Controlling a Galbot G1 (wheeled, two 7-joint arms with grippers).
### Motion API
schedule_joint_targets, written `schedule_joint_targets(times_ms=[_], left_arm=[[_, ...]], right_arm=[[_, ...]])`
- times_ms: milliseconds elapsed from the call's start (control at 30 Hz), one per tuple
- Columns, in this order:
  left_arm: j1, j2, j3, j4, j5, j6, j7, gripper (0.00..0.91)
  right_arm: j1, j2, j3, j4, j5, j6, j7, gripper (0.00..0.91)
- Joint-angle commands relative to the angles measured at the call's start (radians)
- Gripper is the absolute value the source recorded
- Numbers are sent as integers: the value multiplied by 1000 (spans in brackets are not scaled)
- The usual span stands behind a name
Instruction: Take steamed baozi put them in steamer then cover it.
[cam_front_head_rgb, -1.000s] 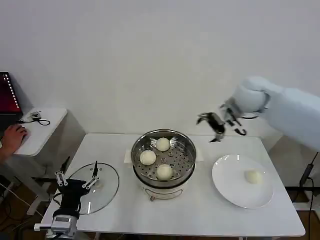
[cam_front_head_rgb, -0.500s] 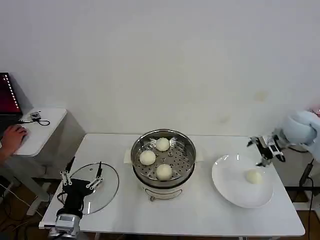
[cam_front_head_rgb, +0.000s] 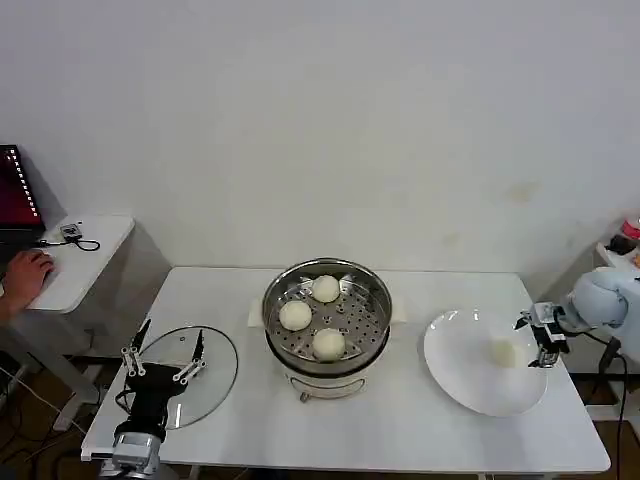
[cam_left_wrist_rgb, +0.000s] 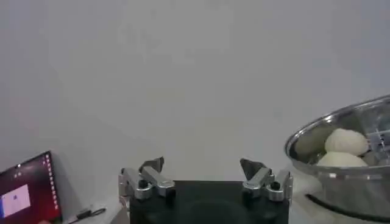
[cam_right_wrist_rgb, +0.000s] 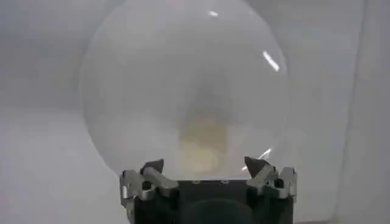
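White table (cam_front_head_rgb: 400, 420) first: your landmark is the steamer (cam_front_head_rgb: 327, 318), sitting mid-table on its white base. Three steamed baozi (cam_front_head_rgb: 296, 315) already lie on its perforated tray, uncovered. Right of the steamer is the white plate (cam_front_head_rgb: 470, 385), with the fourth bun (cam_front_head_rgb: 503, 352) on its far right part. Left of the steamer, the glass cover (cam_front_head_rgb: 212, 375) lies flat on the table, untouched.

What changed: a second ago your right arm was high up, just right of the steamer, past its back rim. Half a second ago it had swung over to the plate's far edge. Now the right gripper (cam_front_head_rgb: 541, 338) has dropped lower, to the right of the steamer at the plate's right edge, just beside the last bun, not touching. Its fingers (cam_right_wrist_rgb: 152, 168) are spread wide, holding nothing; the wrist view lines the bun (cam_right_wrist_rgb: 204, 144) up between them. So you're on approach for bun four, grasp not yet made. Bun count in the steamer matches the earlier frames.

The left gripper (cam_front_head_rgb: 162, 357) has crept slightly closer to the steamer, hanging over the cover's near-left part, prongs (cam_left_wrist_rgb: 151, 165) released and empty. Cover goes on last, after this bun.
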Motion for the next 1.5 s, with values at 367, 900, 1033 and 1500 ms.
schedule_joint_targets(times_ms=[367, 900, 1033, 1500], left_arm=[[0, -3, -5, 7, 2, -3, -1, 907], [2, -9, -3, -1, 4, -5, -2, 907], [3, -14, 1, -4, 5, -7, -3, 907], [-12, -3, 4, 4, 6, -3, -3, 907]], right_arm=[[-136, 160, 115, -222, -49, 17, 12, 836], [-78, 129, 90, -188, -38, 21, -10, 675], [-47, 112, 66, -167, -32, 19, -17, 625], [164, 13, 5, 51, 67, -34, -30, 574]])
